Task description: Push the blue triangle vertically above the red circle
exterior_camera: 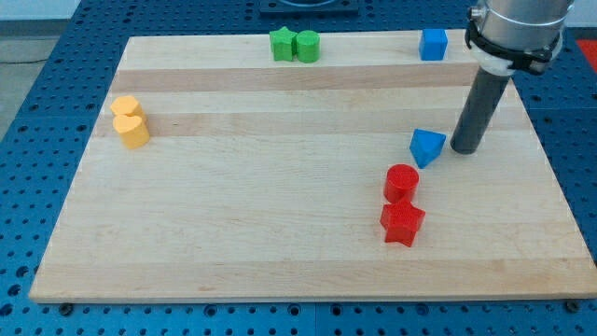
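One rod, no grasp: my tip [465, 147] sits just right of blue triangle [427, 147]. Triangle lies above-right of red circle [402, 181]. Best push: gently leftward, stop once aligned above circle.

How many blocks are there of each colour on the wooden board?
Green: 2, a star and a round block, at the view's top.
Blue: 2, a cube and a triangle, with my tip just to the triangle's right in the view.
Yellow: 2, one behind the other, at the view's left.
Red: 2, a circle and a star.
Total: 8 blocks.
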